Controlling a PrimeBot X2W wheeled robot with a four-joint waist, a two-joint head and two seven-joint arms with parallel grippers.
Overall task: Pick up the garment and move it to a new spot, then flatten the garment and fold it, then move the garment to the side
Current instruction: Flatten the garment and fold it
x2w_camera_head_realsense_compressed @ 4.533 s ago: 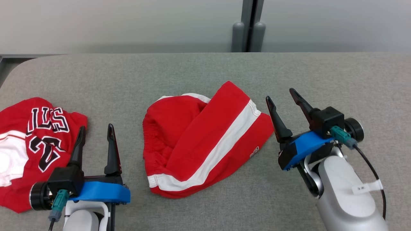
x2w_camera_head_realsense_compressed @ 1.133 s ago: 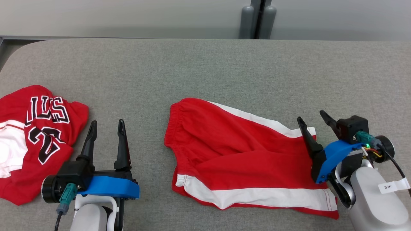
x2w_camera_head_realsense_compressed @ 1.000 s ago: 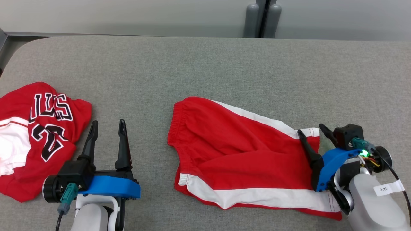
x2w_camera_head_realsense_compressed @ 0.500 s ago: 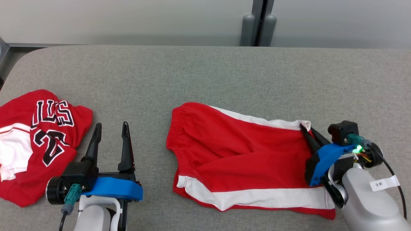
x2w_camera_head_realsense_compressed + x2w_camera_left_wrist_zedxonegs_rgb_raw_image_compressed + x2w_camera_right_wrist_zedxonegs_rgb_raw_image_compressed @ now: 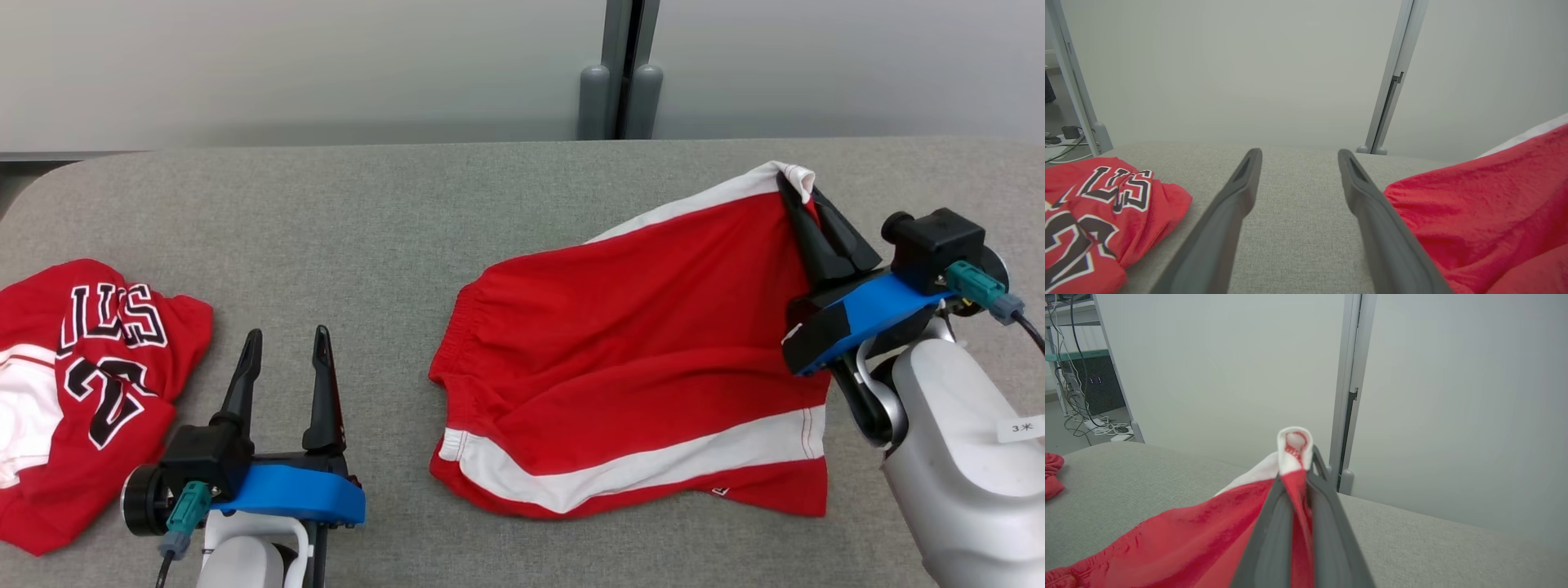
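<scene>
- Far left: crumpled red jersey (image 5: 90,384) with black-and-white letters and a numeral, lying on the grey fabric-covered surface (image 5: 392,204). Its left side runs off the head view's edge. In the left wrist view the jersey (image 5: 1098,216) sits left of the fingers.
- Left pincer (image 5: 287,331), low and left of centre: released, two long dark fingers spread wide and pointing away from the robot. Nothing sits between them but bare grey cloth. It lies between jersey and shorts, touching neither. Left wrist view confirms the gap (image 5: 1299,153).
- Centre to right: red shorts with white side stripes (image 5: 637,327). The waistband end rests on the surface, facing the left pincer. The near leg lies flat, its white stripe along the front edge.
- Far upper corner of the shorts is held up off the surface, with the cloth sloping down from it toward the waistband.
- Right pincer (image 5: 796,192): clenched on that white hem corner, fingers pressed together and angled up. In the right wrist view (image 5: 1300,465), a small bunch of white hem pokes out past the tips.
- Behind: pale grey wall panels (image 5: 286,65) joined at an upright post (image 5: 618,73).
</scene>
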